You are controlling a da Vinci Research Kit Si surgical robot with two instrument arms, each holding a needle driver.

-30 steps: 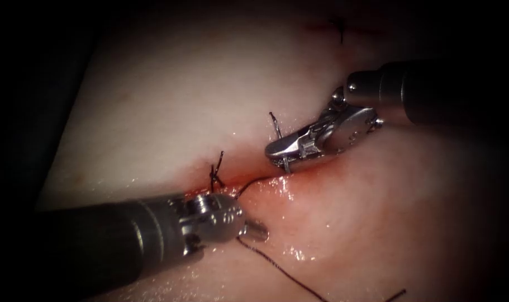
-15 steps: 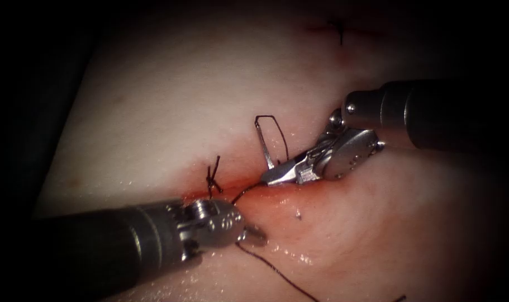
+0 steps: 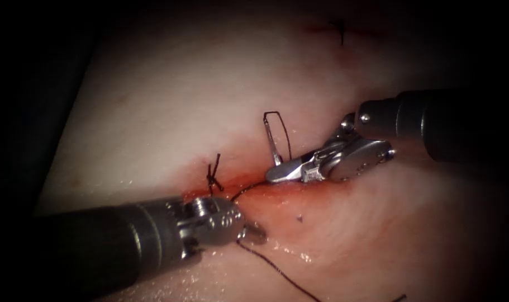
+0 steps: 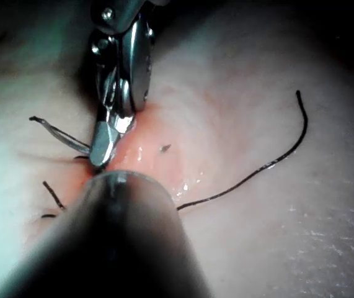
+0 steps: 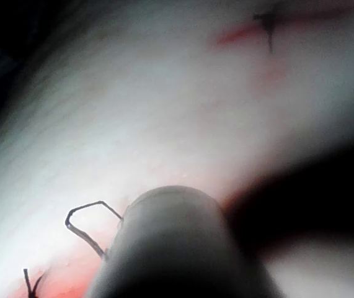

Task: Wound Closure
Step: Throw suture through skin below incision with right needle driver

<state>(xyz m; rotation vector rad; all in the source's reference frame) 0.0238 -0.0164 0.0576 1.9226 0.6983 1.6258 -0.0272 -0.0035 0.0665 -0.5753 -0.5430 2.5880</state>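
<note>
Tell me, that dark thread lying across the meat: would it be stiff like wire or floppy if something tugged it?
Probably floppy: the thread lies in loose curves on the tissue, following its surface. Probably very light too, as the loop by the needle, held by the right tool, stands up by itself. It may be slippery, since the tissue around it glistens wet.

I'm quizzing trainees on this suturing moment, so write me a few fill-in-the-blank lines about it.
The right tool's jaws are shut on the ___.
The needle stands ___ of the tissue, with thread hanging from its upper end.
The other tool, beside the trailing thread, is the ___ arm's; its hold is hidden.
Missing words: needle; out; left.
</note>
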